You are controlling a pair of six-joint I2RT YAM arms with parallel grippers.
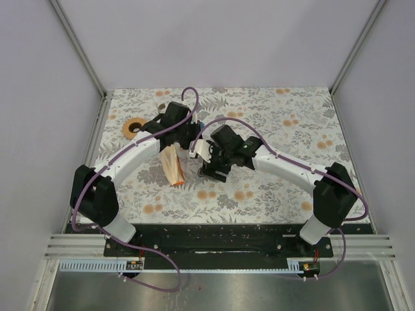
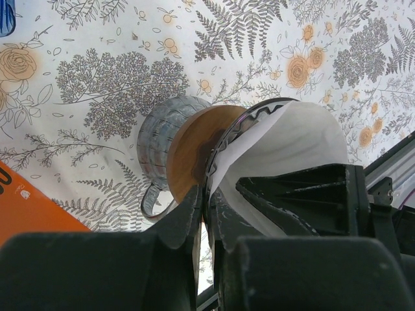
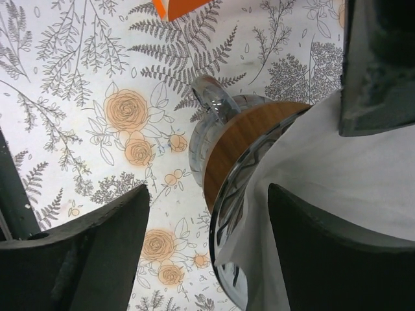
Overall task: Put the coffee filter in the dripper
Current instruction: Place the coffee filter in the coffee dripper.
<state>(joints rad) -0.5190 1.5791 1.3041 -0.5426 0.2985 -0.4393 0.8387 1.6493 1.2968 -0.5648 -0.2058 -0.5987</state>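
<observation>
The glass dripper [image 2: 162, 146] with a wooden collar and a handle stands on the flowered table under both grippers; it also shows in the right wrist view [image 3: 224, 139]. The white paper filter [image 2: 305, 133] sits in its mouth, also in the right wrist view [image 3: 324, 162] and as a white patch in the top view [image 1: 202, 150]. My left gripper [image 2: 206, 194] is shut on the dripper's rim, with the filter's edge at the jaws. My right gripper [image 3: 207, 194] is open, one finger inside the filter and one outside the dripper. From above, the left gripper [image 1: 193, 139] and right gripper [image 1: 209, 159] hide the dripper.
An orange packet [image 1: 172, 166] lies just left of the dripper, also in the left wrist view [image 2: 29, 204]. A brown ring [image 1: 134, 127] lies at the far left. A blue object [image 2: 5, 16] shows at a corner. Walls enclose the table on three sides.
</observation>
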